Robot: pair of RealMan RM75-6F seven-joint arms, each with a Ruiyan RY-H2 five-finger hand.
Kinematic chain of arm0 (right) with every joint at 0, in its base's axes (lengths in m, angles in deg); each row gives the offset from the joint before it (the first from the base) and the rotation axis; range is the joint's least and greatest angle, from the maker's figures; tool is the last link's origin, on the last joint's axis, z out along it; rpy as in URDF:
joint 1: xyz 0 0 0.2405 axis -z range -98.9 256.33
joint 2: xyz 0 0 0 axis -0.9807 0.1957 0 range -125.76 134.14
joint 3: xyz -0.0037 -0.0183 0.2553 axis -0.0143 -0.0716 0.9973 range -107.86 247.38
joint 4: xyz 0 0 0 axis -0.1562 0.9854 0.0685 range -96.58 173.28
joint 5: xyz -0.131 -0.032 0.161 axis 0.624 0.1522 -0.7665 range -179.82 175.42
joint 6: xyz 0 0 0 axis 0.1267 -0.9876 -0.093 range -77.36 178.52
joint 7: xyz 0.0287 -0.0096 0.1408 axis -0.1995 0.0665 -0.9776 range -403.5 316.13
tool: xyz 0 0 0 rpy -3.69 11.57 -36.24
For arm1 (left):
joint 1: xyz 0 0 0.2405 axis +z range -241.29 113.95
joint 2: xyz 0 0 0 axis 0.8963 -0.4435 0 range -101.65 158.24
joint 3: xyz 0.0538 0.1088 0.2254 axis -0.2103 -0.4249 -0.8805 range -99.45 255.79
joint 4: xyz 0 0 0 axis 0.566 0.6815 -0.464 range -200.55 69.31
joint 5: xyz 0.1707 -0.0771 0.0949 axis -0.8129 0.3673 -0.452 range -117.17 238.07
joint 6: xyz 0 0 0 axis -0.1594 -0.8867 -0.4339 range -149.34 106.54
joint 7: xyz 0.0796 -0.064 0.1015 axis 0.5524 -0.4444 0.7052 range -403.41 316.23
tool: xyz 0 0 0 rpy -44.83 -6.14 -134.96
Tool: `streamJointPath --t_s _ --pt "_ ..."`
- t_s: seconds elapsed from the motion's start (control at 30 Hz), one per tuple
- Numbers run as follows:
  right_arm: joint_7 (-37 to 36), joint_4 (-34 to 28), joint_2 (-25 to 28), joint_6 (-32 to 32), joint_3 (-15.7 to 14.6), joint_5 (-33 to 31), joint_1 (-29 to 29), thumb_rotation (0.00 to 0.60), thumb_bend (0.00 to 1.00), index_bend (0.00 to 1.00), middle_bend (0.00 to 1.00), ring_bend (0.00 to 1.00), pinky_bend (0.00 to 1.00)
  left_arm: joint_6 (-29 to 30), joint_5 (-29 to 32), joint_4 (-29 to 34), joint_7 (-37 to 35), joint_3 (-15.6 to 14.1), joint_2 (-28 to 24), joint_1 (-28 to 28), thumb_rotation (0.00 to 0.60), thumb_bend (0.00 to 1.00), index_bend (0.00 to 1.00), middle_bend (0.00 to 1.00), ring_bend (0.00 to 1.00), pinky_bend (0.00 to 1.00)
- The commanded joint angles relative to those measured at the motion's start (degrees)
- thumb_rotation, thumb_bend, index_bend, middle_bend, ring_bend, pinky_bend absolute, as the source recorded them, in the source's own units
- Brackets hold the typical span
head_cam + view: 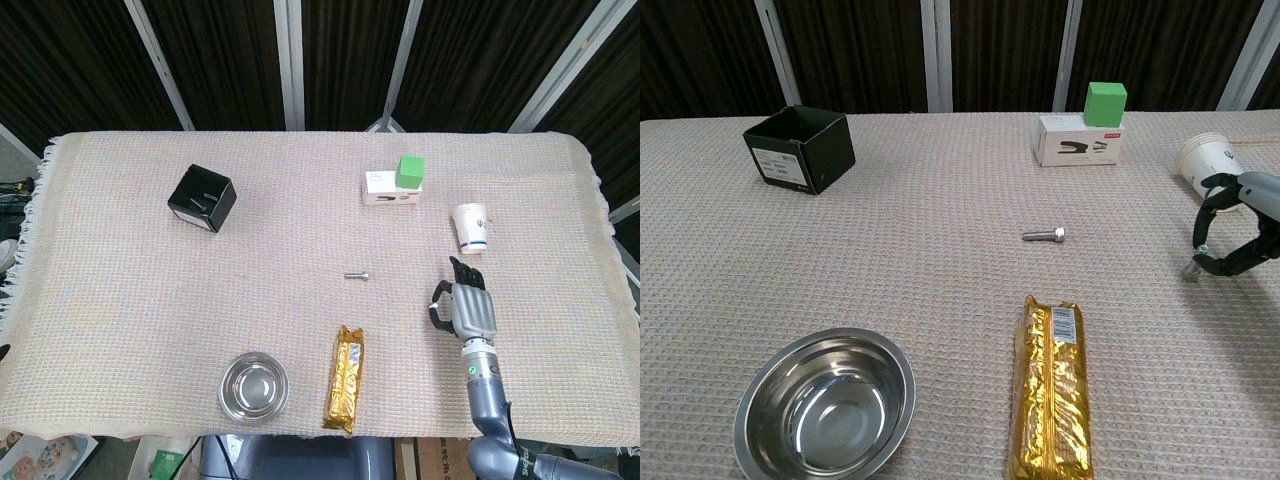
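1. Dark slatted panels back a bench (150,300) covered by a woven beige cloth.
2. The right hand (470,308) hovers just below the paper cup (472,227), which lies on its side; the fingers (1210,215) are spread and curved, holding a small metal bolt between thumb and finger.
3. Left of the cup sits a white box (385,190) with a green cube (411,170) on it.
4. Further left of the cup lie another bolt (357,275), a gold snack bar (346,378), a steel bowl (254,386) and a black box (201,198).
5. The left hand is out of sight.
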Motion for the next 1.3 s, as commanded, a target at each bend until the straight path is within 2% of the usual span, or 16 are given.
streamJointPath --t_s 0.03,0.9,1.3 --pt "-0.02 0.19 0.07 -0.05 0.08 -0.25 -0.07 0.600 0.39 0.61 0.00 0.02 0.00 0.07 0.00 -0.02 -0.08 0.01 -0.02 0.04 0.600 0.07 0.17 0.11 0.01 0.03" --pt "-0.30 1.01 1.98 0.08 2.01 -4.92 -0.99 0.600 0.39 0.61 0.00 0.02 0.00 0.15 0.07 0.02 -0.07 0.02 -0.03 0.12 0.600 0.07 0.17 0.11 0.01 0.03" --pt "-0.41 1.14 3.06 1.60 1.86 -7.56 -1.42 0.600 0.39 0.60 0.00 0.02 0.00 0.10 0.07 0.15 0.38 -0.01 0.07 0.05 0.600 0.07 0.17 0.11 0.01 0.03"
